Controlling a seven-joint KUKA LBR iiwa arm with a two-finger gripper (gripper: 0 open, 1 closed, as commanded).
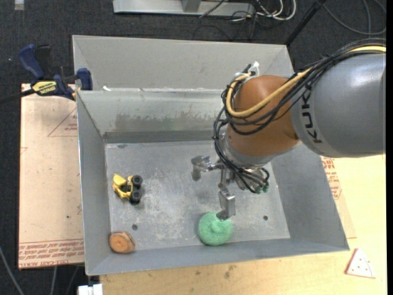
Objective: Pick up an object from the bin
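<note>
KUKA arm (347, 103) comes in from the view's right, its orange wrist cover (264, 118) sitting over the right-centre of the grey metal bin (159, 112), with yellow and black cables (236, 100) looped over the top of the cover. The jaws hang below the cover and are spread wide. One sits up-left over the middle of the bin floor, the other lower and to the right, pointing down toward the near wall. Bare floor shows between them and they pinch no object. The lower jaw's tip ends right at the top edge of a green fuzzy ball (215, 230). Can't tell from this angle whether it's touching or just above. That green ball is the thing closest to the jaws. It lies on the floor near the bin's lower wall in view, a bit right of centre, and most of it sits outside the span between the jaws. Two other things in the bin are both well apart from the jaws. A small yellow toy vehicle with black wheels (127, 187) is on the left side of the floor, tipped at an angle. A brown round wooden disc (121, 243) is in the lower-left corner, just beside the near wall.
</note>
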